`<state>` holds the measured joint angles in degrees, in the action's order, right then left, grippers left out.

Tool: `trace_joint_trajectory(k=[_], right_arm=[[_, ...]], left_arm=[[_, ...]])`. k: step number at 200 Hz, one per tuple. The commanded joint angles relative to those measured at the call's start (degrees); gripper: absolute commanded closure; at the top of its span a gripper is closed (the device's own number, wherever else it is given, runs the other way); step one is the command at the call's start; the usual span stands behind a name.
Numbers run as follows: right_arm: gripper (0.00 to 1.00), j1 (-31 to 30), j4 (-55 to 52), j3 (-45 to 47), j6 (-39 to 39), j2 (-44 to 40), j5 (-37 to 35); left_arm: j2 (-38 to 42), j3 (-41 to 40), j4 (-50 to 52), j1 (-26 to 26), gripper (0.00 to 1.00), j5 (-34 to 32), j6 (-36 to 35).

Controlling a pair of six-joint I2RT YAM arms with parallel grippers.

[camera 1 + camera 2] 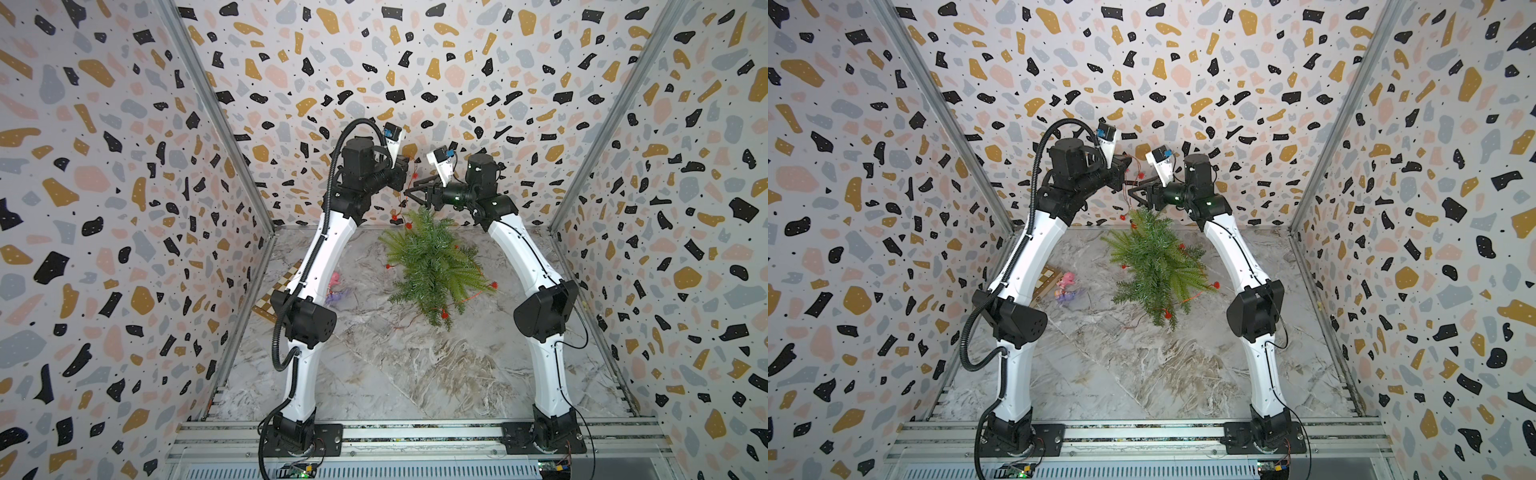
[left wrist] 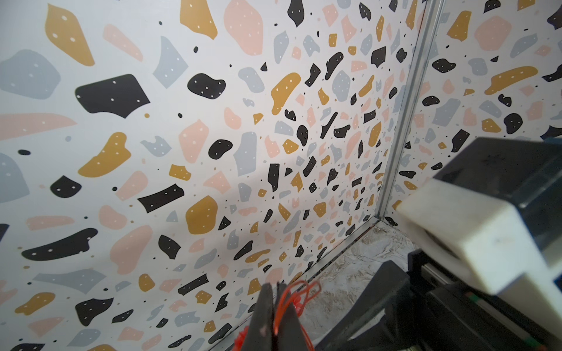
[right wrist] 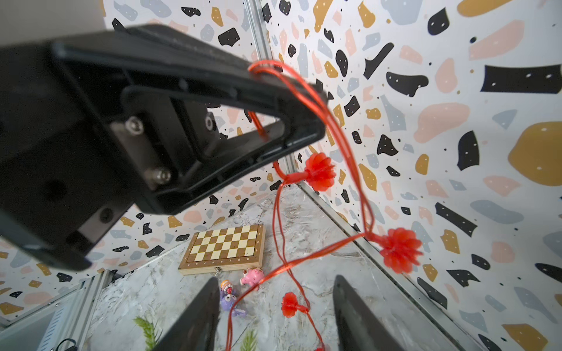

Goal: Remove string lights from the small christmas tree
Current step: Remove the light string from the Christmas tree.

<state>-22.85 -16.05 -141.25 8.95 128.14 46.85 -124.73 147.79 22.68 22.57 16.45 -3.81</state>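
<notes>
The small christmas tree (image 1: 434, 266) (image 1: 1156, 266) leans on the marble table near the back wall. Its branch tips (image 3: 149, 329) show in the right wrist view. The string lights (image 1: 400, 208) (image 1: 1124, 214) run as a red wire with spiky red bulbs from the tree top up to my left gripper (image 1: 409, 166) (image 1: 1130, 168) (image 2: 275, 307). That gripper is shut on a looped bunch of wire (image 2: 299, 291). More bulbs sit among the lower branches. Just below it, over the tree top, my right gripper (image 1: 407, 192) (image 1: 1130, 193) (image 3: 273, 281) is open. Hanging strands and a bulb (image 3: 290, 304) pass between its fingers.
A folded wooden chessboard (image 1: 282, 286) (image 3: 223, 247) lies by the left wall. A pink-and-purple toy figure (image 1: 1067, 286) (image 3: 231, 296) is beside it. The back wall stands close behind both grippers, and both arms arch over the table on either side of the tree.
</notes>
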Motion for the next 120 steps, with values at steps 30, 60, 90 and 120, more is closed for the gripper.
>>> trace_joint_trajectory(k=[30, 60, 90, 120], right_arm=[[0.54, 0.27, 4.27, -2.63, 3.59, 0.44, 0.07], [0.54, 0.27, 5.23, -2.80, 4.60, 0.71, 0.87], [0.45, 0.13, 5.55, -2.89, 5.29, 0.71, 1.53], [0.46, -0.17, 5.66, -2.93, 5.42, 0.76, 1.41]], left_arm=[[3.74, 0.05, -0.99, 0.39, 1.00, 0.82, -1.64], [4.21, 0.48, -0.27, 0.46, 1.00, 0.84, -2.24], [4.62, 0.49, -0.09, 0.62, 1.00, 1.39, -2.48], [5.00, 0.40, 0.42, 0.82, 1.00, 1.48, -3.02]])
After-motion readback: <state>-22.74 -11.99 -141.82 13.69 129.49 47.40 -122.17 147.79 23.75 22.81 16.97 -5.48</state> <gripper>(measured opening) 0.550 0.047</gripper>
